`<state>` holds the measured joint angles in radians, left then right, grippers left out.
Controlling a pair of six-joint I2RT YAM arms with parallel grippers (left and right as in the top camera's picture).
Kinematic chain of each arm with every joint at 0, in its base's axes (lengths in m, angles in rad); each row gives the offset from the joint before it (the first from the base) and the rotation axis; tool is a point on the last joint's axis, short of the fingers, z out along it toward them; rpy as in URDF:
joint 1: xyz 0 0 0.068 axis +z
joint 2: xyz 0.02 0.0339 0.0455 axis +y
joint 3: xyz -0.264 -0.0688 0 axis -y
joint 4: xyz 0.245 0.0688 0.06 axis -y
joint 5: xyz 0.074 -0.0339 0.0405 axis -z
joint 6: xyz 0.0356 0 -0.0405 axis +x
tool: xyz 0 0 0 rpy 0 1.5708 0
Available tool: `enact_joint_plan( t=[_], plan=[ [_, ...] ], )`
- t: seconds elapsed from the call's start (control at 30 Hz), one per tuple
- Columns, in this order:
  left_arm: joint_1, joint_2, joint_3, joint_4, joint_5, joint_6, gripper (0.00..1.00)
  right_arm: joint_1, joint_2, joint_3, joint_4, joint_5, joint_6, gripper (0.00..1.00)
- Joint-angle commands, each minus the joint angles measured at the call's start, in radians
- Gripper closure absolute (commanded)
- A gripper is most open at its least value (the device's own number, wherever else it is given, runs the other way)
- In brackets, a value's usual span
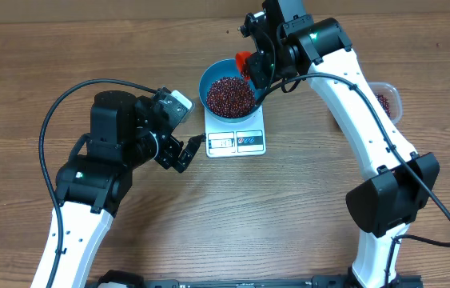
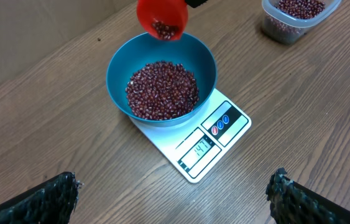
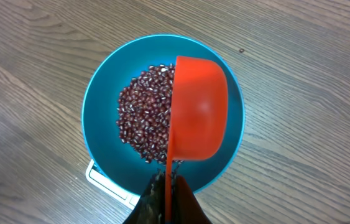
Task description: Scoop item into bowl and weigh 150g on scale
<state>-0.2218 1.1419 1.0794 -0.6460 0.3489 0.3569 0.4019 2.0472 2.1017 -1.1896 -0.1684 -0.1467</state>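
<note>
Right gripper (image 3: 165,198) was pinching the thin handle of a smooth orange-red plastic scoop (image 3: 199,112), which was tilted just ahead of it with a few beans inside. Directly below, the beans (image 3: 140,121), tiny glossy red-brown ovals, lay heaped in the round blue bowl (image 3: 97,93), which sat on the flat white scale (image 2: 227,121). Left gripper (image 2: 173,180) stood spread wide over the grained wooden table (image 2: 50,93), with the scale just ahead of it. A clear tub (image 2: 296,22) of beans sat well beyond, off to its right.
</note>
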Motion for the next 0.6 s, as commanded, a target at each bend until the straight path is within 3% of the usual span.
enact_joint_plan(
  t=[0.0,0.57],
  plan=[
    [0.005,0.003,-0.002,0.003,0.014,-0.013,0.00,0.006,-0.040,0.029,0.006,-0.023,-0.009,0.96],
    [0.005,0.003,-0.002,0.003,0.014,-0.014,0.00,0.011,-0.041,0.052,0.006,-0.004,-0.073,0.96]
  ],
)
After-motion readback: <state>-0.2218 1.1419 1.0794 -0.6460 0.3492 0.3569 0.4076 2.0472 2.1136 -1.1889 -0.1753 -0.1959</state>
